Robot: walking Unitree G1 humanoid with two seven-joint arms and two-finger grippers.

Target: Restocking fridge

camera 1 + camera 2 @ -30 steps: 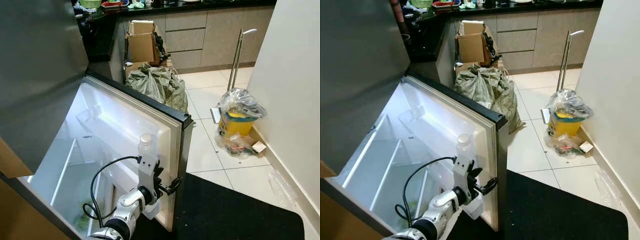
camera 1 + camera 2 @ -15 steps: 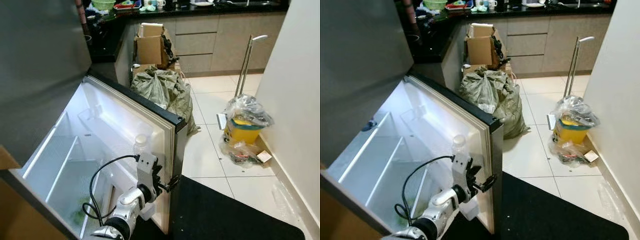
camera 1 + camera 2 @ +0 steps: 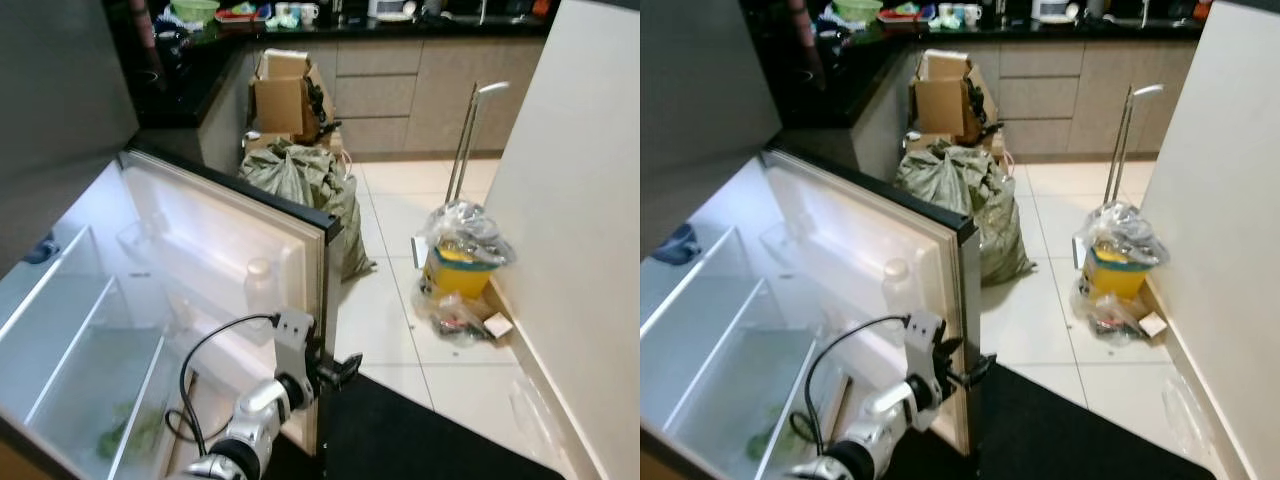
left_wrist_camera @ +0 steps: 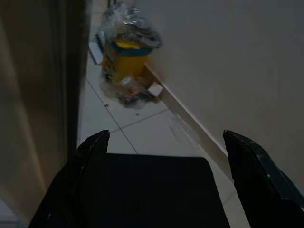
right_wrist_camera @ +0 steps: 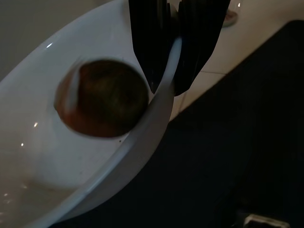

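The left gripper (image 4: pixel 164 156) is wide open beside the door (image 3: pixel 315 300); a bottle (image 3: pixel 259 285) stands in it. The right gripper (image 5: pixel 178 52) pinches a bowl (image 5: pixel 71 156) (fruit inside) that could tip and spill.

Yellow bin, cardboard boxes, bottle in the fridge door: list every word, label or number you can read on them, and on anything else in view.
No text can be read in these pictures.
Yellow bin: no print shows through its plastic wrap.
Cardboard boxes: plain brown faces, any marking too small to tell.
Bottle in the fridge door: blurred, no label legible.
White bowl pinched by the right gripper: no marks.
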